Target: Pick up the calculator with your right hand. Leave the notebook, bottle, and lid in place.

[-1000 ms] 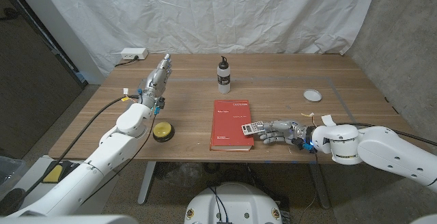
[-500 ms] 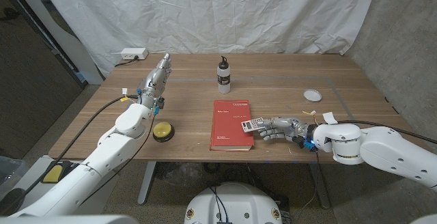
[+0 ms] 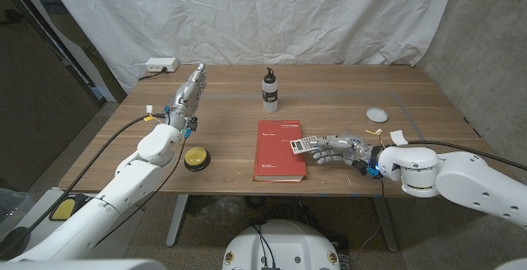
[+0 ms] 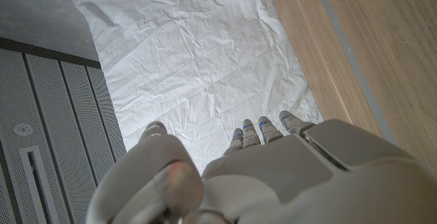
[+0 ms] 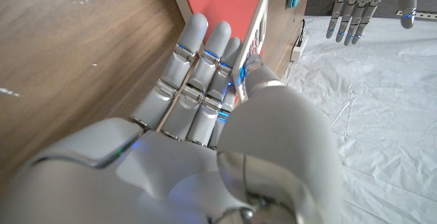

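From the head view, the right hand (image 3: 336, 149) reaches in from the table's (image 3: 222, 126) near right side and pinches the calculator (image 3: 302, 146) at the red notebook's (image 3: 277, 150) right edge. The calculator's long axis runs roughly left to right, tilted a little, with its free end pointing out over the notebook cover; whether it is clear of the cover cannot be told here. Behind the notebook stands a white bottle (image 3: 270, 90) with a black cap, and a white lid (image 3: 377, 114) lies well apart on the right. The left hand (image 3: 189, 94) is held above the table's far left part, fingers straight and close together, holding nothing. A yellow button (image 3: 195, 156) sits beside the left forearm and a white power strip (image 3: 160, 64) lies at the far left corner.

The left wrist view shows the palm side of the left hand (image 4: 259, 169), its fingertips (image 4: 263, 127) side by side against the white backdrop (image 4: 205, 67), with a strip of table to one side.

The right wrist view shows what the head view hides: the right hand (image 5: 205, 135) has the calculator (image 5: 254, 36) edge-on between thumb and fingers (image 5: 194, 53), its keys barely visible. The notebook (image 5: 222, 2) lies just past the fingertips, and the left hand (image 5: 365, 2) shows in the distance, cut off by the frame.
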`<control>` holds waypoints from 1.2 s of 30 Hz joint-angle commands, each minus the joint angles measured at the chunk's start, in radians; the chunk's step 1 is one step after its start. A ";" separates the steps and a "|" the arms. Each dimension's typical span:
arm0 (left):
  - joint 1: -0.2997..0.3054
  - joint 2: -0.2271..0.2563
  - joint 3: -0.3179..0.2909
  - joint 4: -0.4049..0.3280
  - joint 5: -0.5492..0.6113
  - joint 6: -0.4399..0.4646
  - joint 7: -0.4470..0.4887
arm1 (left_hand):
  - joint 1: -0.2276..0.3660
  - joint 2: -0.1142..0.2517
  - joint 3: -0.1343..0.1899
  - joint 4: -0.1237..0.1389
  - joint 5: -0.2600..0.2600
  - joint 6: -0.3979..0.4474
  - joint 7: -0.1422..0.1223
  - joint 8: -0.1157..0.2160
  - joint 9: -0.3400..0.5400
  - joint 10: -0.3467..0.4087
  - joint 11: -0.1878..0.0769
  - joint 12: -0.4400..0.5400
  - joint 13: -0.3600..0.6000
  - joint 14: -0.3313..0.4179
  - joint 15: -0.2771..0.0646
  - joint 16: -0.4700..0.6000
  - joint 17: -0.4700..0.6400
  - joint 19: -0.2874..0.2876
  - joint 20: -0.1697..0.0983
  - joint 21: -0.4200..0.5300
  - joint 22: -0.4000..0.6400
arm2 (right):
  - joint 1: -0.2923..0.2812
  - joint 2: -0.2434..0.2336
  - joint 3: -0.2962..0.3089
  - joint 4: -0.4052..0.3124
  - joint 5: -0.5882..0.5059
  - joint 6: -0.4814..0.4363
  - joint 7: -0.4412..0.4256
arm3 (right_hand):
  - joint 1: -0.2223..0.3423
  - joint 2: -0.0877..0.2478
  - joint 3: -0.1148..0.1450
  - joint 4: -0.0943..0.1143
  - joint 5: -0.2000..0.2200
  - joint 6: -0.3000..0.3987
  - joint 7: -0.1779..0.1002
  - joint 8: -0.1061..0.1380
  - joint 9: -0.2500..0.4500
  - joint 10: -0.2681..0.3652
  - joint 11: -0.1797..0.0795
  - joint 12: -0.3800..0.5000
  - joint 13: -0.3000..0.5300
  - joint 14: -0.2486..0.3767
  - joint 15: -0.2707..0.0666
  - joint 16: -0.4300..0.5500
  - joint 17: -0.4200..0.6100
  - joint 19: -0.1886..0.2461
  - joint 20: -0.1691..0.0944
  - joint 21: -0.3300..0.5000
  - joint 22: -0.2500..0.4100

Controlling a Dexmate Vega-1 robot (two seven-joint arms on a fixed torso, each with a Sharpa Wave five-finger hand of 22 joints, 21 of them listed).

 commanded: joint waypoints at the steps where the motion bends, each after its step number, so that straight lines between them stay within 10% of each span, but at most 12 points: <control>1: 0.021 0.011 -0.016 -0.021 0.000 0.007 0.010 | 0.009 0.008 -0.005 0.002 -0.001 -0.002 -0.002 0.002 0.004 -0.007 0.006 0.002 0.003 -0.002 0.005 0.000 0.005 0.004 -0.025 -0.006 0.006 | 0.007 -0.008 0.020 -0.021 -0.034 0.020 0.025 | 0.046 0.037 0.001 0.003 0.008 0.007 0.003 0.006 0.004 0.026 -0.018 0.002 0.003 0.010 -0.009 0.004 0.005 -0.004 -0.098 0.009 0.002; 36: 0.011 0.039 -0.026 -0.037 -0.012 0.055 -0.004 | 0.012 0.010 -0.011 0.002 -0.002 -0.001 -0.001 0.002 0.004 -0.007 0.003 0.002 0.003 -0.002 0.004 0.000 0.005 0.004 -0.026 -0.007 0.006 | 0.005 0.036 0.062 -0.062 -0.138 0.082 0.018 | 0.053 0.045 -0.004 0.009 0.006 0.013 -0.001 0.008 0.017 0.030 -0.017 0.000 0.011 0.019 -0.010 0.005 0.015 -0.013 -0.098 0.036 0.006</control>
